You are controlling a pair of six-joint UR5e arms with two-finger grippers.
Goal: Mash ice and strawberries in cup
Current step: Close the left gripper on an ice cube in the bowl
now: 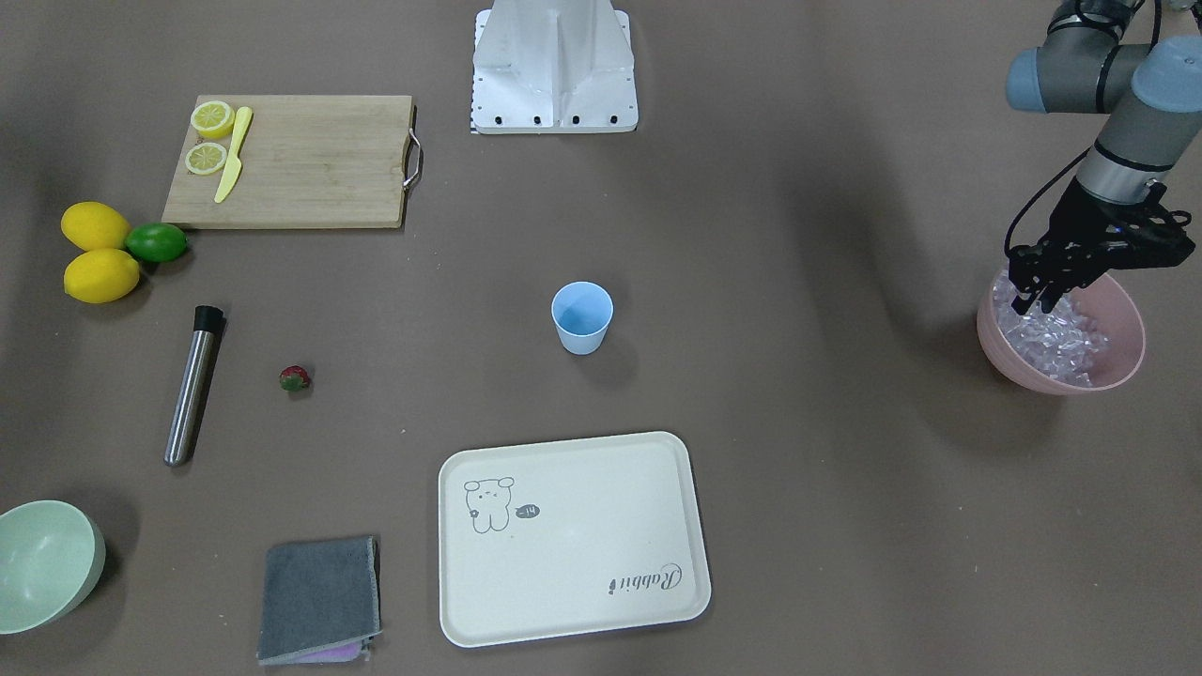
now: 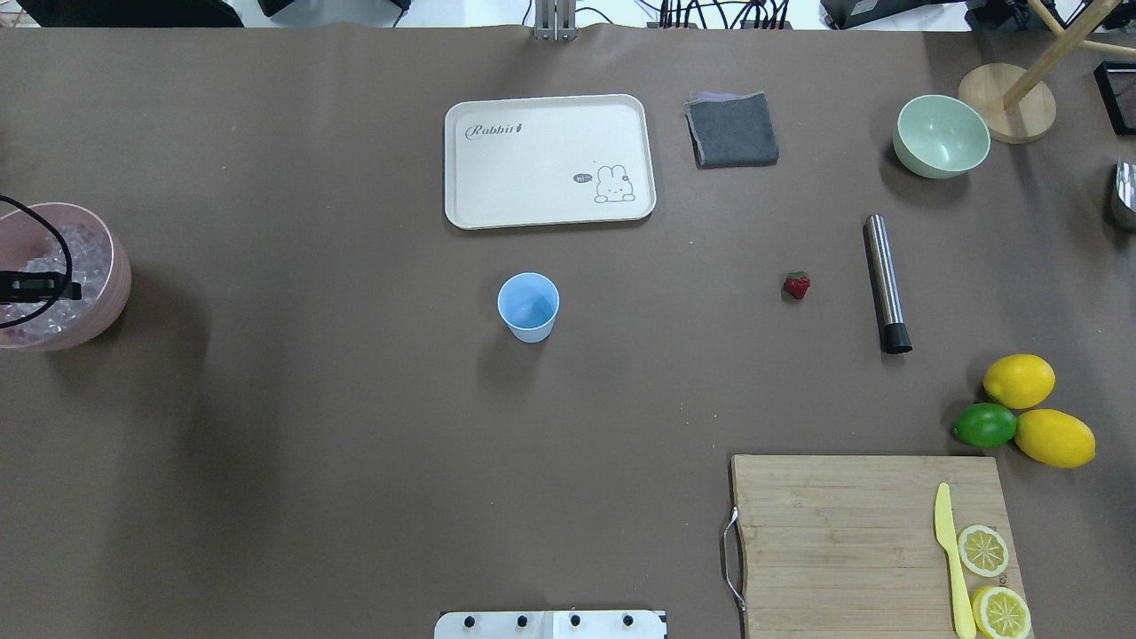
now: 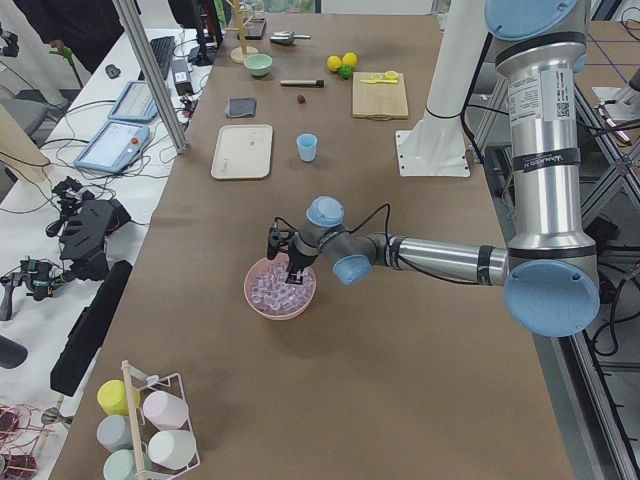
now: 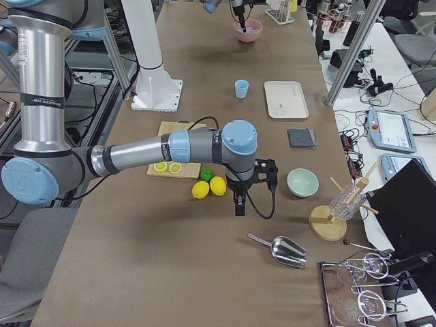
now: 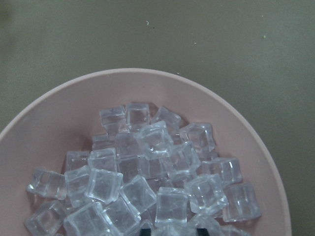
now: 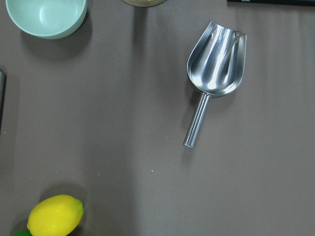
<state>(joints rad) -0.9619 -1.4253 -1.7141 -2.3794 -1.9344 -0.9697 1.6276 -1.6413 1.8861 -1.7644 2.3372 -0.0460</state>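
Ice (image 5: 147, 167), clear lilac-tinted cubes, is lying heaped in round pink plastic bowl (image 1: 1117, 357). Black left gripper (image 1: 1040, 299) is hanging among them; it is partly open. Light-blue tapered plastic cup (image 1: 582, 317) is standing mid-table, small red strawberry (image 1: 295, 378) lying apart.

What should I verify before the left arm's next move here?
1. Cup upright and empty: ok.
2. Left tool down among the ice in the pink bowl: ok.
3. A cube gripped by that tool: cannot tell.
4. Strawberry lying free on the table: ok.
5. Right tool well away from the cup: ok.
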